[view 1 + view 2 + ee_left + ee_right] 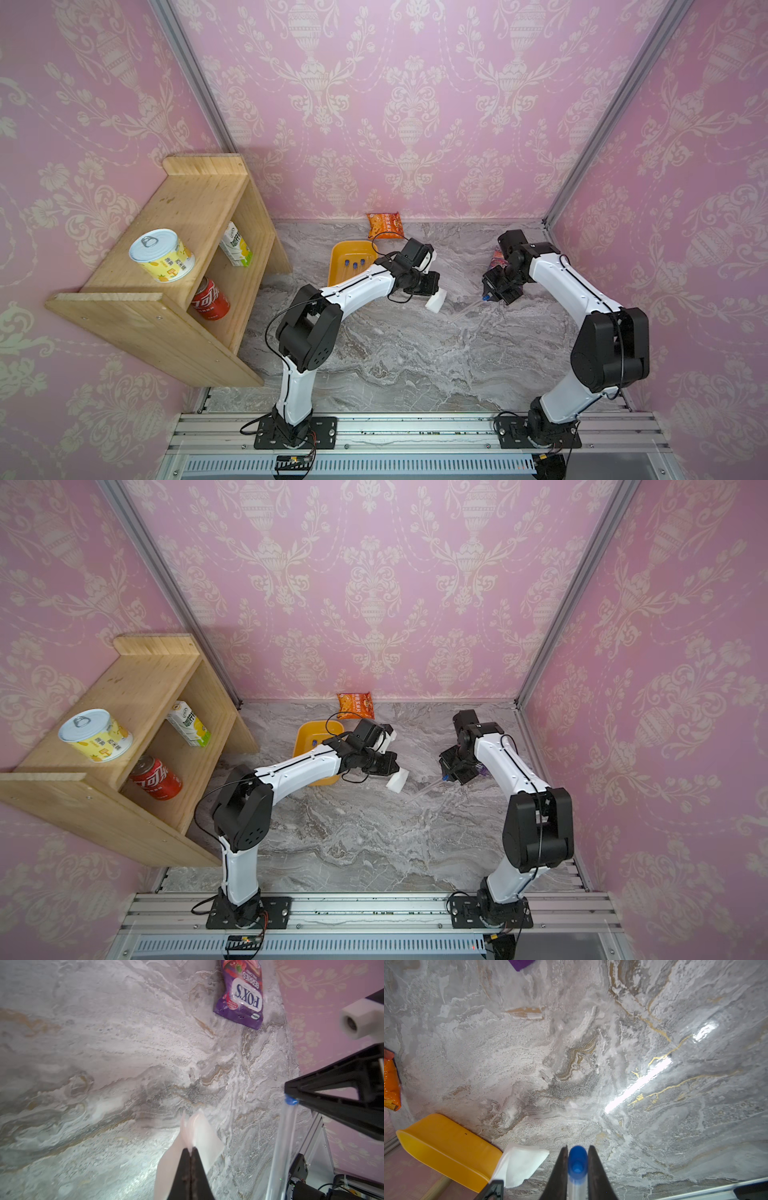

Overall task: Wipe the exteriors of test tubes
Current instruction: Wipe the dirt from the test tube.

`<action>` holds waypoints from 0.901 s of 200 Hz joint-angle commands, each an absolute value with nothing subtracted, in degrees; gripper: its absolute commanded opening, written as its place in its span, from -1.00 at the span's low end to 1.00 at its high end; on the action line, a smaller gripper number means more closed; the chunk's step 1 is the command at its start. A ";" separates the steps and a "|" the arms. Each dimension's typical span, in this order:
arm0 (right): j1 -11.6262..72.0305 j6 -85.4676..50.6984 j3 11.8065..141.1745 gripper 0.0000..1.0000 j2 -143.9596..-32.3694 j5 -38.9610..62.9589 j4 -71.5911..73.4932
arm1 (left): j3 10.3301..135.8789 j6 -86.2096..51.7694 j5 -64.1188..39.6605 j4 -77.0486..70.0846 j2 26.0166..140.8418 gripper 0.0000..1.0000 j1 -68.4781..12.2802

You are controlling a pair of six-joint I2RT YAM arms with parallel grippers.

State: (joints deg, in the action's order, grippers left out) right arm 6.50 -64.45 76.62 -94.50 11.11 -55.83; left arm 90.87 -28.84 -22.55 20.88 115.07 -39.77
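My right gripper [577, 1147] is shut on a clear test tube [577, 1167] by its blue cap. In both top views that tube [467, 311] [424, 790] slants down from the jaws towards the marble table. My left gripper [190, 1148] is shut on a folded white wipe [200, 1128], held just left of the tube [283, 1138] and apart from it. The wipe [435, 300] hangs below the left fingers. Three more test tubes [355, 264] lie in the yellow tray [349, 250], partly hidden behind the left arm.
A wooden shelf [187, 208] at the left holds a tin [162, 254], a milk carton [236, 245] and a cola can [210, 300]. An orange snack packet [385, 225] lies by the back wall. A purple candy bag [241, 995] lies behind the right gripper.
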 commanded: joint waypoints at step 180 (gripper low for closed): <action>5.90 -64.16 78.87 -0.79 -95.50 11.33 -55.37 | 92.39 -42.98 -36.08 9.90 115.33 -1.00 -46.03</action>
State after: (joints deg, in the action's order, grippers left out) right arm 6.74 -64.45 76.86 -94.54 11.79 -54.54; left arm 95.66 -41.34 -34.41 11.66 119.00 -46.00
